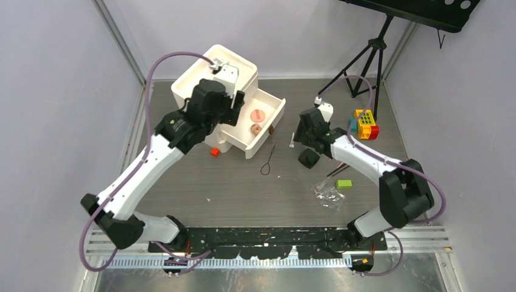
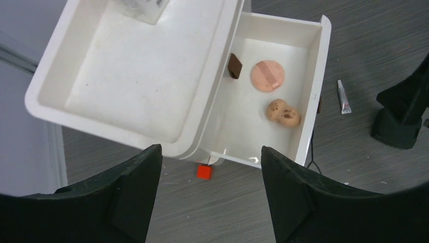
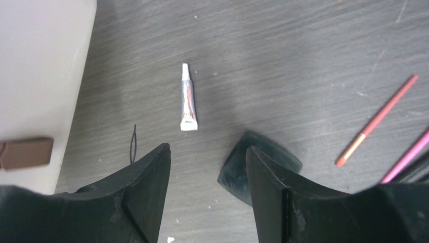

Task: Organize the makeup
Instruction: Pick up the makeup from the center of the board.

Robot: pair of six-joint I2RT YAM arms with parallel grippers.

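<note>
**Q:** Left claw [image 2: 208, 154], condition?
**A:** Jaws wide apart; nothing held, nothing touched.

**Q:** Items ahead of it?
**A:** White organizer [image 2: 50, 93] with its drawer [image 2: 317, 76] open. Inside the drawer, beyond the right finger: one peach sponge [image 2: 283, 112], with one pink round puff [image 2: 267, 76] farther off. Clear barcoded box [image 2: 144, 7] at the far end of the top tray. Small red cube [image 2: 204, 171] on the table [image 2: 374, 30], just past the gap between the fingers.

**Q:** Right claw [image 3: 207, 152]?
**A:** Jaws apart, empty. White tube [image 3: 188, 98] lies ahead of the gap, not touching. Black compact [image 3: 260, 164] sits by the right finger; contact cannot be told. Red pencil [image 3: 377, 121] is well off to the right.
</note>
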